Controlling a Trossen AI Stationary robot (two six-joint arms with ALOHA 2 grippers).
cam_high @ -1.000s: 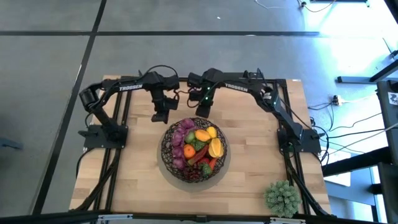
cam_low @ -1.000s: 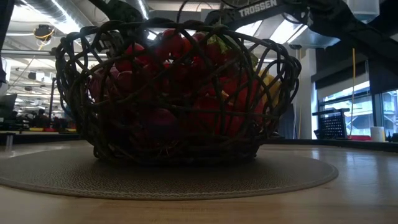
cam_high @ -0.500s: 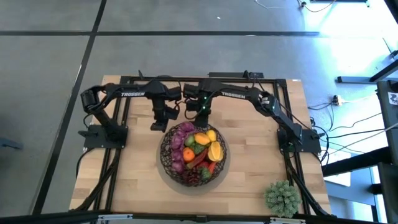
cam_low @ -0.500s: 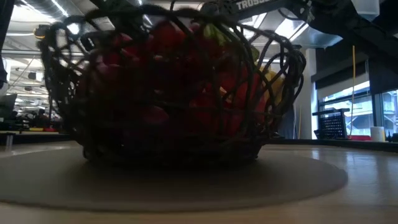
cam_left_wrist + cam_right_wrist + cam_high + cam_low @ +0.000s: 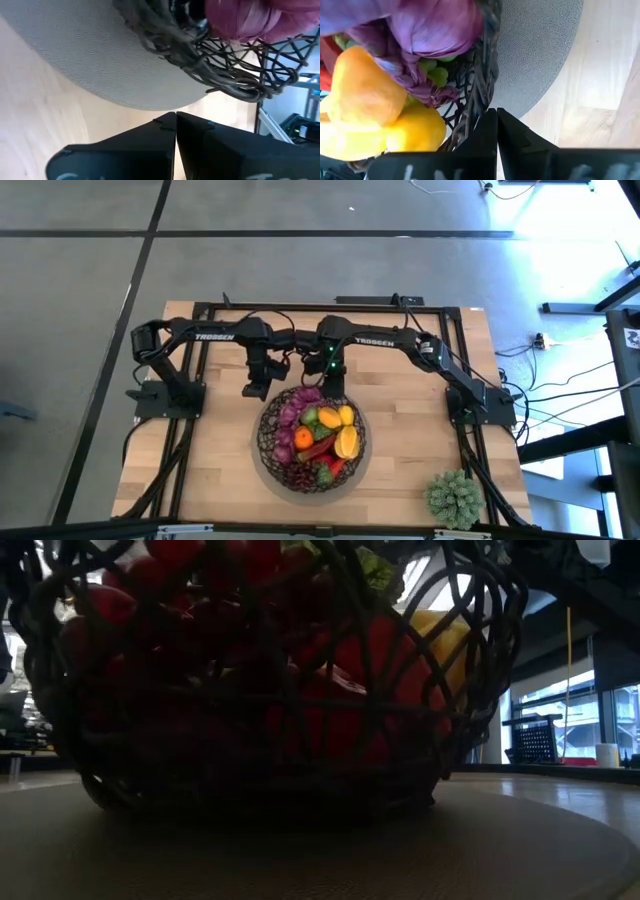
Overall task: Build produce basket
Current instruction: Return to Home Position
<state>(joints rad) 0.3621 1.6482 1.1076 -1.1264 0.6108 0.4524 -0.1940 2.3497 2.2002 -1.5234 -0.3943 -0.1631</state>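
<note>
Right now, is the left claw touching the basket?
Apart. The left wrist view shows a strip of grey mat between the shut left gripper and the wire rim of the basket.

The basket [image 5: 264,428] is dark woven wire, matt and rough. The round grey mat [image 5: 535,55] has a fine, grainy matt weave. The produce [image 5: 345,442] looks like smooth, faintly glossy plastic. The desk [image 5: 220,470] is pale, smooth planked wood.
</note>
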